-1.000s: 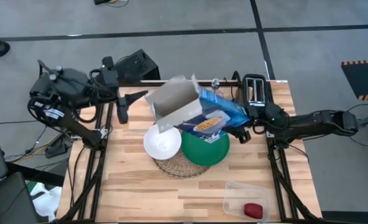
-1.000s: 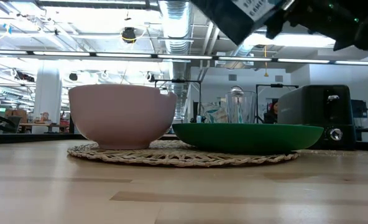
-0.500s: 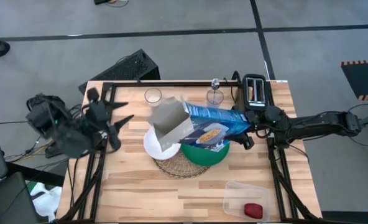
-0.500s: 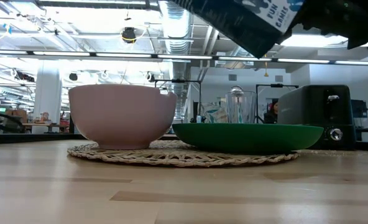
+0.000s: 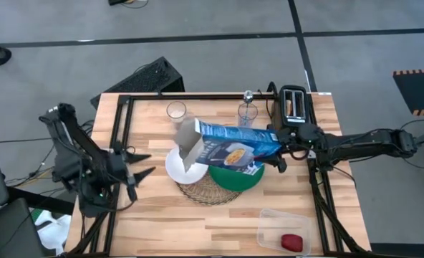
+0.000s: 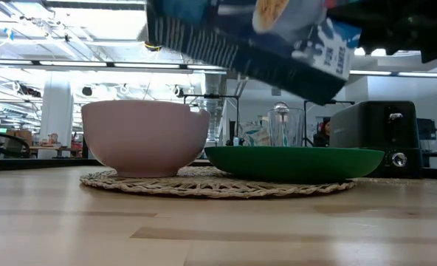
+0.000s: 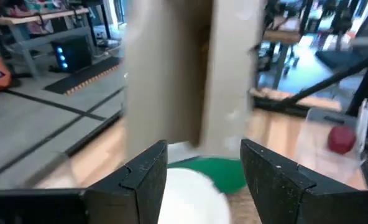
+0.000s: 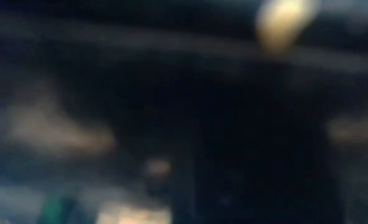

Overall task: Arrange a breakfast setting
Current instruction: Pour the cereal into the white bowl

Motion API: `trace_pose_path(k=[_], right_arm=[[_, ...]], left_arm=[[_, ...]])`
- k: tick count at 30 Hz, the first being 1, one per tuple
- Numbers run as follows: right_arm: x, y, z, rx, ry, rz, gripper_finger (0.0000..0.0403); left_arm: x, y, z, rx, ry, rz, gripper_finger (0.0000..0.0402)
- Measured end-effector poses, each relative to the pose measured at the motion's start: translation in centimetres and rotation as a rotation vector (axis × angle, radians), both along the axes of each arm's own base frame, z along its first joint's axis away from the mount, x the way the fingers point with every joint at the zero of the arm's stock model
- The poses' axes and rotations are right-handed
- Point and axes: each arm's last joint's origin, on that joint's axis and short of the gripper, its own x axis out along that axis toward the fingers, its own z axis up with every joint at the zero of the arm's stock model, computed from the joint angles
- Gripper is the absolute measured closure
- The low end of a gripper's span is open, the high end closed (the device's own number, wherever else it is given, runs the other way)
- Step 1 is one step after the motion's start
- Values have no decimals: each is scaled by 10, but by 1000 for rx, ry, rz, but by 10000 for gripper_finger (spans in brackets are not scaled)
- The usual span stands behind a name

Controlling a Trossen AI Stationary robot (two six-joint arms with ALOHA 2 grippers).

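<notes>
The left end effector [image 5: 139,166] has swung down to the left edge of the table [image 5: 155,222], away from the back corner where it was a second ago. Its two fingers [image 7: 148,180] are spread apart and hold nothing. It points at the white bowl [image 5: 183,165], which sits on the round woven mat [image 5: 198,192].

Next comes the blue-and-white cereal box [image 5: 230,148]. A second ago it was tipped up high. Now it lies almost flat in the air, with its open flaps just above the bowl. I think the cereal is about to be poured, so the bowl part of the breakfast is close to done.

Under the box is the green plate [image 5: 244,177], partly on the mat and touching the bowl.

The right end effector [image 5: 280,145] is clamped on the bottom end of the box, near the black toaster [image 5: 292,104].

Counting: one bowl, one plate, one mat, one box, two clear glasses [image 5: 176,110] at the back, and one red apple [image 5: 291,241] inside the clear tub [image 5: 269,223]. I see a spoon in one glass, but no bagel.
</notes>
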Motion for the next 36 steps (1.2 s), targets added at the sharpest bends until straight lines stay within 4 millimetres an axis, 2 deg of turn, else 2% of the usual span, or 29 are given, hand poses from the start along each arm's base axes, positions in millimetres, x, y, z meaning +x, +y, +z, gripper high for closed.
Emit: trace_pose_path(k=[7,11,22,32,36], right_arm=[[0,0,-4,20,51,2,81],[0,0,-8,31,91,1,81],[-1,0,-12,52,149,0,82],[3,5,19,47,265,15,82],[2,4,26,50,313,1,82]], left_arm=[[14,-20,-34,-29,-44,-27,212],[13,-22,-46,-25,-40,-30,212],[13,-21,-51,-19,-40,-21,212],[17,-18,-51,-15,-31,-7,212],[17,-18,-51,-12,-28,-5,212]])
